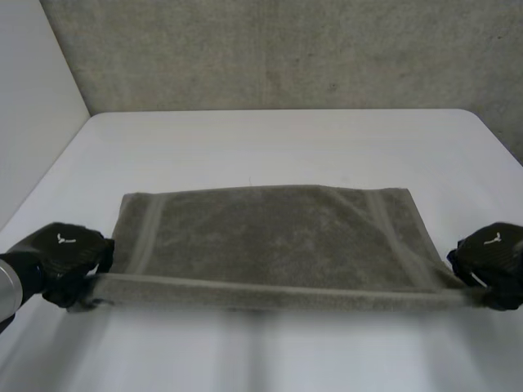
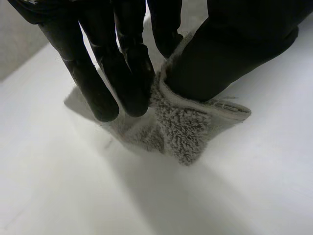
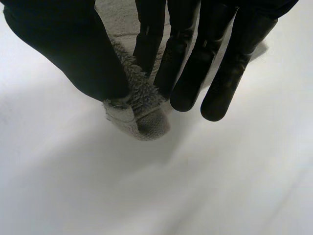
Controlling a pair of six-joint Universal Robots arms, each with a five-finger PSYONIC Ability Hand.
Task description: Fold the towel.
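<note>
1. My left hand (image 2: pixel 230 49) is clamped on the towel (image 1: pixel 278 237). In its wrist view the thumb presses the towel's near left corner against the straight fingers (image 2: pixel 122 73), and a fluffy tuft of the corner sticks out past the fingertips.
2. My right hand (image 3: pixel 58 44) is clamped the same way on the near right corner, with the cloth pinched between its thumb and the nearest finger. The other fingers are straight beside it, and the hemmed tip of the corner pokes out below.
3. In the head view the two hands sit well apart, one at each end of the towel's near edge, and that edge runs straight and taut between them.
4. The grey-green towel is spread lengthwise across the near half of the white table (image 1: pixel 270 139). Its far part lies flat, with a lighter band near each short end.
5. Beyond the table stands a grey wall (image 1: pixel 286 49).
</note>
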